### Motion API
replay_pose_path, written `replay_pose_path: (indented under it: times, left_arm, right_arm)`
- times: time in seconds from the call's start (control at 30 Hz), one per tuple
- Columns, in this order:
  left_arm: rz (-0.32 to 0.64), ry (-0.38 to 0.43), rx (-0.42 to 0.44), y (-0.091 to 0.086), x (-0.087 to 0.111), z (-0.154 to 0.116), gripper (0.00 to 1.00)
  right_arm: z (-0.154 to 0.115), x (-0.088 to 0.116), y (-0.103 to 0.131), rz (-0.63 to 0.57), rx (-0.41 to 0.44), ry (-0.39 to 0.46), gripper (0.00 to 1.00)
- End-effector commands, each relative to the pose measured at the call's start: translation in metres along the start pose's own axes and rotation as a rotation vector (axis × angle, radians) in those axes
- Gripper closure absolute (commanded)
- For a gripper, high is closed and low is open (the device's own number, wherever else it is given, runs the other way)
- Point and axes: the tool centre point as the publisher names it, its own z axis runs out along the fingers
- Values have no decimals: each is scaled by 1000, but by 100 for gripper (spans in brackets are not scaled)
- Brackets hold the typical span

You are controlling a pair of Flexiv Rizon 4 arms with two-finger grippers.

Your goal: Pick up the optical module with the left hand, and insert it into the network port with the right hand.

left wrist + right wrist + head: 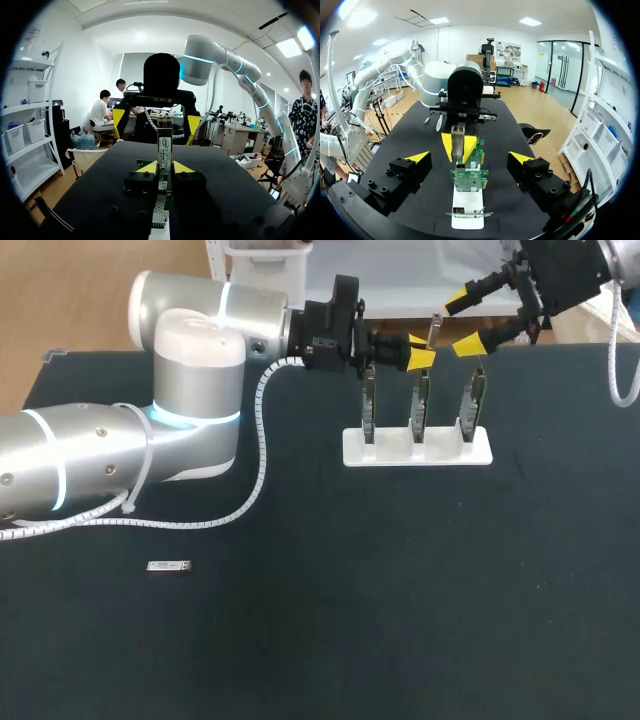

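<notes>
My left gripper (420, 358) is shut on a slim silver optical module (432, 330), holding it upright above the middle of three green network cards (420, 405) in a white stand (417, 447). In the left wrist view the module (164, 147) stands between my yellow tips (165, 167), over a card (160, 210). My right gripper (462, 320) hangs wide open just right of the module, facing it. In the right wrist view its fingers (470, 157) spread wide, and the left gripper (457, 146) with the module (457, 134) is ahead, above the cards (470, 175).
A second silver module (168, 566) lies flat on the black table near the front left. My left arm's white spiral cable (262, 440) trails across the table left of the stand. The right arm's cable (620, 390) hangs at the far right.
</notes>
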Motion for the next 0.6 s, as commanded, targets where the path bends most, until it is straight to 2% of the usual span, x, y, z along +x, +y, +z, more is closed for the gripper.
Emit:
replay_pose_path:
  times: [0.03,0.6]
  left_arm:
    - [0,0,1,1,0,0,100]
    - [0,0,1,1,0,0,100]
  right_arm:
    - [1,-9,8,0,6,-9,0]
    - [19,-35,20,-23,2,-34,0]
